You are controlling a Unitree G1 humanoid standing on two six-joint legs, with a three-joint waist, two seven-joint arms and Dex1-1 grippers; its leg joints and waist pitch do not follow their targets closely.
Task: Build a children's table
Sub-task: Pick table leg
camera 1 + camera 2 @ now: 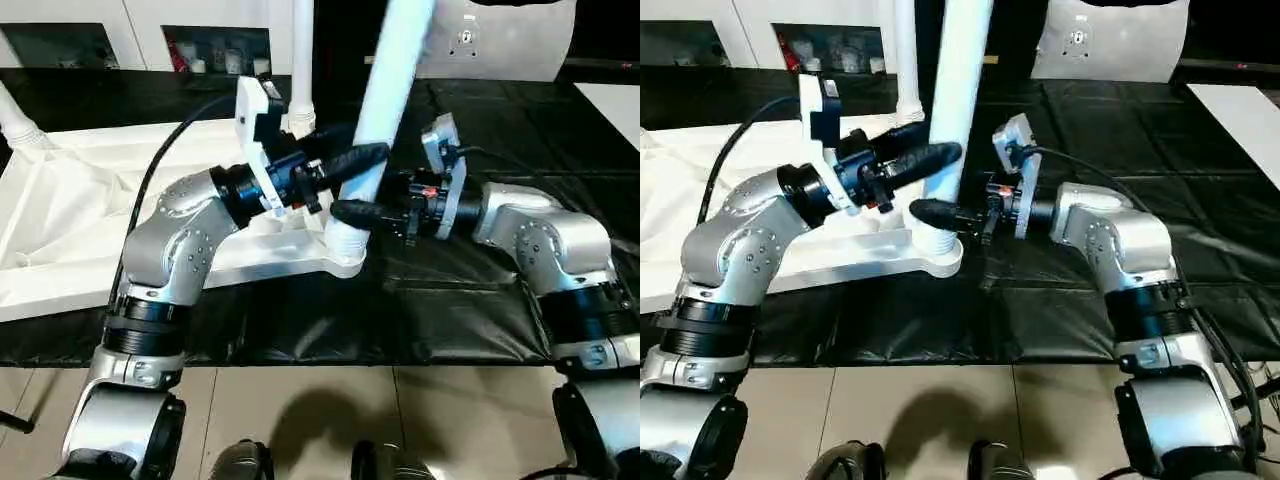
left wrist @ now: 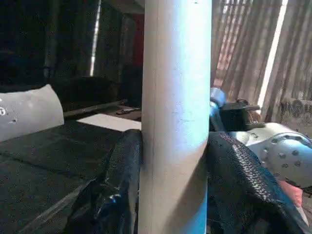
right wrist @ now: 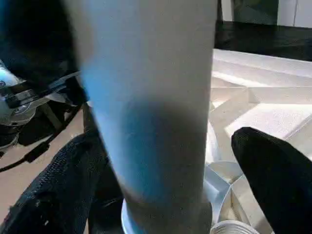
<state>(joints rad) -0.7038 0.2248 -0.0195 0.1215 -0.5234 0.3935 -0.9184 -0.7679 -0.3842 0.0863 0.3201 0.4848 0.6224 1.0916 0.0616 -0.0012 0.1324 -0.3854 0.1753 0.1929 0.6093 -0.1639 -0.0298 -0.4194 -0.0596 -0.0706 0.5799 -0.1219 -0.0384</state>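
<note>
Centre frame, the left claw (image 1: 350,172) clamps the white leg (image 1: 958,95) to keep it upright in the corner socket (image 1: 936,250) of the upturned tabletop (image 1: 70,215) on the black desk (image 1: 1080,320), while the right claw (image 1: 940,214) straddles the leg's base, spread wide.

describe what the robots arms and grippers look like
Both arms are silver metal with rounded, bolt-studded joint housings and black bands. The left gripper and right gripper each have two black textured fingers. White camera plates sit on both wrists, with black cables looping back and small red accents.
</note>
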